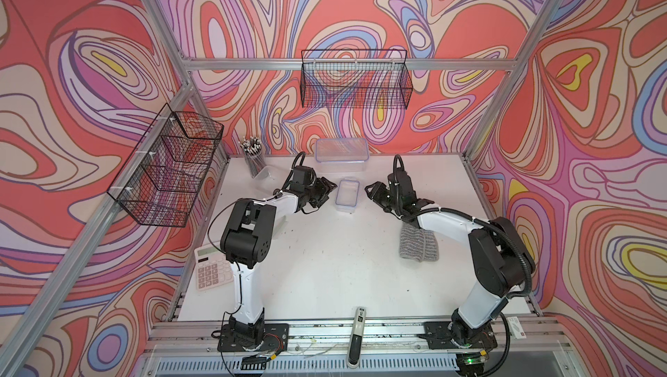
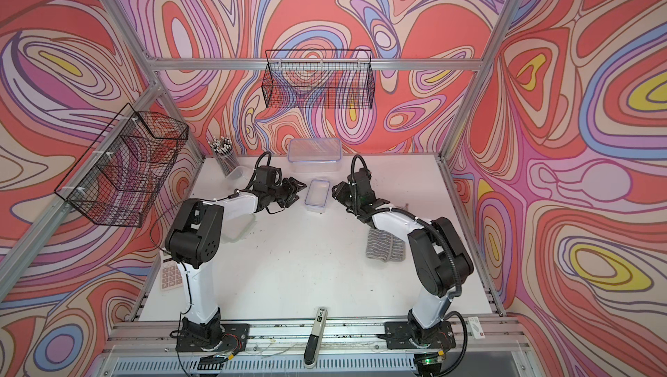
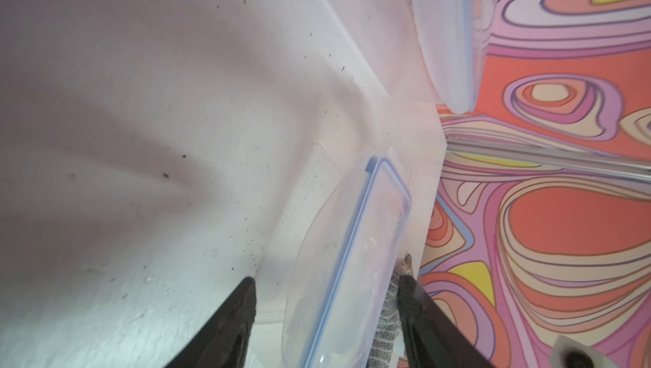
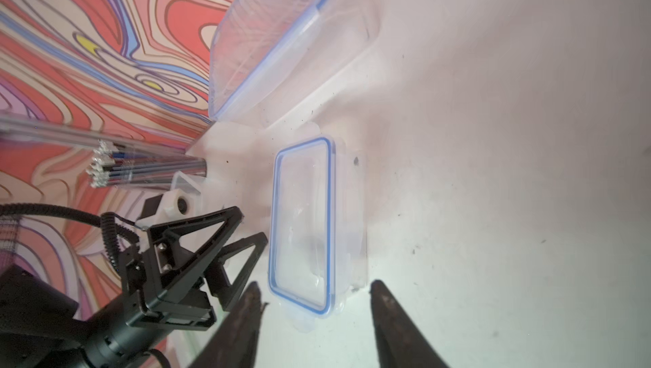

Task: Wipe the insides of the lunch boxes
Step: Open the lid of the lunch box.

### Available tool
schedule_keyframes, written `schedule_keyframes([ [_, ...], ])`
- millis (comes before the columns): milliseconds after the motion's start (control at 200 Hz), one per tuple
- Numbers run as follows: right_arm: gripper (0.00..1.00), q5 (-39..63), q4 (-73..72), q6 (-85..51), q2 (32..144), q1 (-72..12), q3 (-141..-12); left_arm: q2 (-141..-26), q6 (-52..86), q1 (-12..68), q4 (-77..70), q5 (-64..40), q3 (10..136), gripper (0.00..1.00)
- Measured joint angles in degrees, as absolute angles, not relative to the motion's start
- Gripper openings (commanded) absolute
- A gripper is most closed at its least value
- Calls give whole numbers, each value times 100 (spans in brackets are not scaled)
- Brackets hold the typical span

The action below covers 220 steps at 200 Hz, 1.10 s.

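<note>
White table [image 1: 325, 274] between loud swirled walls is your workspace. The small lunch box [image 1: 347, 195] stands on its far half with the blue-rimmed lid on, so I judge that no wiping of it can begin yet. Behind it, at the back wall, sits the big lunch box [image 1: 341, 155], also with its lid on. A third clear tub [image 1: 266, 172] lies beside the pen cup [image 1: 252, 162].

What could go wrong for you: the small box looks light and the table smooth. If only one gripper pushes on the lid, the box may slide or tip instead of opening. The clear plastic also makes the edges hard to judge. The cloth [image 1: 420, 247] lies well apart from the box, partly under the right forearm, so the arm may drag it when you reach for it.

The left gripper [image 1: 329, 187] is just beside one long side of the small box, its fingers [image 3: 243, 313] spread apart and holding nothing. The right gripper [image 1: 369, 189] is near the opposite side, not touching it. Its fingers [image 4: 384, 313] are also parted and empty.
</note>
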<state>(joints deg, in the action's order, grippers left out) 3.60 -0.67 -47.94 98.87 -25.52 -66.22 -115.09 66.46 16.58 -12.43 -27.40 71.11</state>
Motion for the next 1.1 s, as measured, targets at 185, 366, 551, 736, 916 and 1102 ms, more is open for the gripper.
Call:
schedule_keyframes([
  [185, 17, 434, 1168, -3693, 10403, -2622, -8114, -11365, 7417, 1649, -2397, -2558, 6423, 66],
  [366, 9, 589, 2038, -3030, 11349, -2838, -9124, -11365, 7861, 1651, -2915, -2403, 6080, 66],
  [551, 10, 698, 2668, -2692, 12064, -3037, -9636, -11365, 8138, 1649, -3291, -2268, 5808, 66],
  [736, 10, 637, 2910, -2576, 12258, -3085, -9697, -11367, 8383, 1651, -3647, -2239, 5690, 66],
  [916, 11, 526, 2956, -2528, 12261, -3085, -9730, -11424, 8543, 1656, -3924, -2241, 5680, 66],
  [1102, 13, 445, 3188, -2440, 12359, -3085, -10044, -11531, 8621, 1693, -4058, -2241, 5680, 66],
])
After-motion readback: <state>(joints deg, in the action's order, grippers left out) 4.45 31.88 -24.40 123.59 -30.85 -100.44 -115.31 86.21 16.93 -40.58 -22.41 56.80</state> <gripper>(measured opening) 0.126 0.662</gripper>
